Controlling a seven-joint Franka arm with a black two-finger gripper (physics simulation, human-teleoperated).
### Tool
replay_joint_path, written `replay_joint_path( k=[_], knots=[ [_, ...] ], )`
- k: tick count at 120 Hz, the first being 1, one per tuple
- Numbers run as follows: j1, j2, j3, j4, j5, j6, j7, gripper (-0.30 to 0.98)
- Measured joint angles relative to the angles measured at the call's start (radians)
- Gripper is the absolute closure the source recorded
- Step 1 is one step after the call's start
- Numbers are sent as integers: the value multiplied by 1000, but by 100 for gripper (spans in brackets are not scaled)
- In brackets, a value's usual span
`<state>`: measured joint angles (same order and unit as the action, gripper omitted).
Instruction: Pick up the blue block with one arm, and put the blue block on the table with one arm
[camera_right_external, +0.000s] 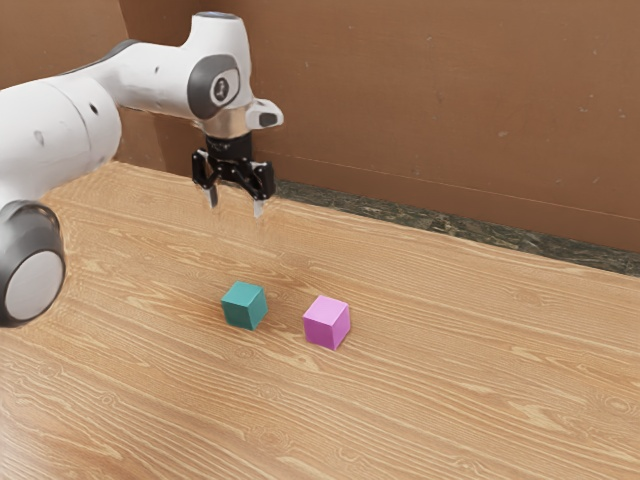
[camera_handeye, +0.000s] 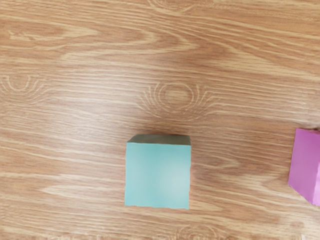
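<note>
Below the claw (camera_right_external: 236, 205), its 2 fingers (camera_right_external: 259, 209) standing apart, the blue block (camera_right_external: 243, 306) sits on the table (camera_right_external: 450, 400).

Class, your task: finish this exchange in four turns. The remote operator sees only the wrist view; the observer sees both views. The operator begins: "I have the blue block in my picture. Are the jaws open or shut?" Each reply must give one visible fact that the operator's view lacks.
Operator: I have the blue block in my picture. Are the jaws open or shut?
Observer: Open. In the exterior view they stand apart, with nothing between them.
Operator: The pink block is cut off at my picture's edge. Is all of it on the table?
Observer: Yes. The exterior view has the whole pink block, resting flat on the tabletop.
</note>
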<state>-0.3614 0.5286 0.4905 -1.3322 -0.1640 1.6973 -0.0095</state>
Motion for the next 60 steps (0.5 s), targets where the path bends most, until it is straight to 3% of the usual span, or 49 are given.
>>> replay_joint_path(
  k=[28, 46, 60],
  knots=[
    [-7, -299, -76, -31, 142, -102, 4, 1],
    [-21, -366, -100, -11, 235, -202, 5, 0],
    [-21, -375, -100, -31, 272, -247, 5, 0]
  ],
)
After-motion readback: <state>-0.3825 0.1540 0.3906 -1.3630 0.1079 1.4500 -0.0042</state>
